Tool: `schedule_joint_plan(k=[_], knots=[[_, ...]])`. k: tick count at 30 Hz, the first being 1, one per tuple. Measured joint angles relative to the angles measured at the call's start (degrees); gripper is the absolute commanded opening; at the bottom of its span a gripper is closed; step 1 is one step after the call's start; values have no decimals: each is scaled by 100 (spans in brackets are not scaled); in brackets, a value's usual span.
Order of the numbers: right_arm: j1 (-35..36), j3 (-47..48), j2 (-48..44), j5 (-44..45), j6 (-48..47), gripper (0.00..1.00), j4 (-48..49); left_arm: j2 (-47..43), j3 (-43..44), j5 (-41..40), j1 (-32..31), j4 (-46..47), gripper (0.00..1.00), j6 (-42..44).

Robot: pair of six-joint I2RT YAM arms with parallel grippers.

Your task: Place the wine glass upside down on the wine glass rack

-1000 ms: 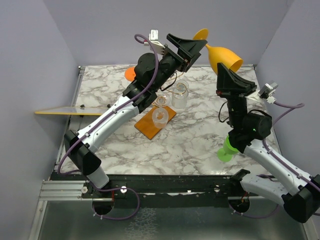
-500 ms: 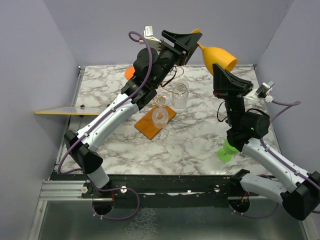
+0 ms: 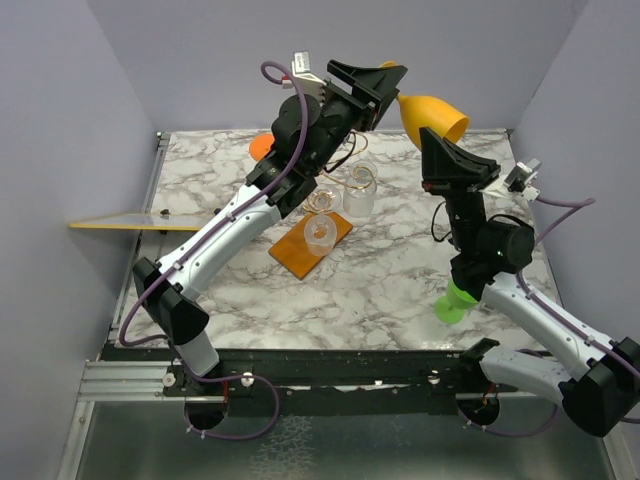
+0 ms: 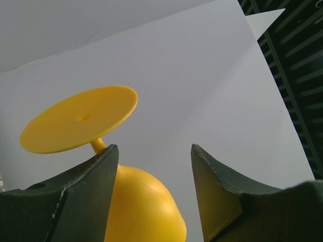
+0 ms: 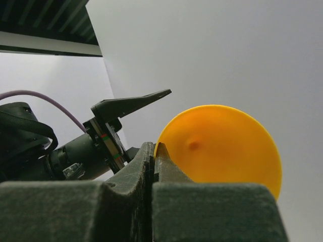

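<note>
Going left to right: my left pincer (image 4: 154, 148) is up in the air, about half open, straddling the yellow wine glass (image 4: 141, 206) where the stem meets the bowl. In the wrist view one finger (image 4: 86, 191) sits against the bowl, but there's a sliver of wall showing between the bowl and the other finger (image 4: 217, 196), so I honestly can't tell if I've got a proper grip. The glass's foot sticks out past my fingertips, tilted.

Well below that pincer, down on the worktop (image 3: 400, 270), is the wine glass rack (image 3: 333, 195): gold wire curls on an orange-brown wooden base (image 3: 295, 252). Two clear glasses (image 3: 360, 192) are at it already, one hanging mouth-down on the far side.

The yellow bowl pokes out to the right of my left pincer, mouth pointing down and right, straight at my right pincer (image 5: 154, 146). That one is pressed shut, and its wrist view shows the rim running right into the seam between the fingers, one finger over the inside of the bowl. So it's nipping the rim.
</note>
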Motion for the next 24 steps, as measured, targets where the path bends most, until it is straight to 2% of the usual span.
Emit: schedule_joint_plan(k=[14,24], knots=[[2,0,118,339,407,1,203,-214,-352,-382,0,-306,67,369],[2,0,116,-22,839,1,199,-214,-348,-365,0,-234,31,538]])
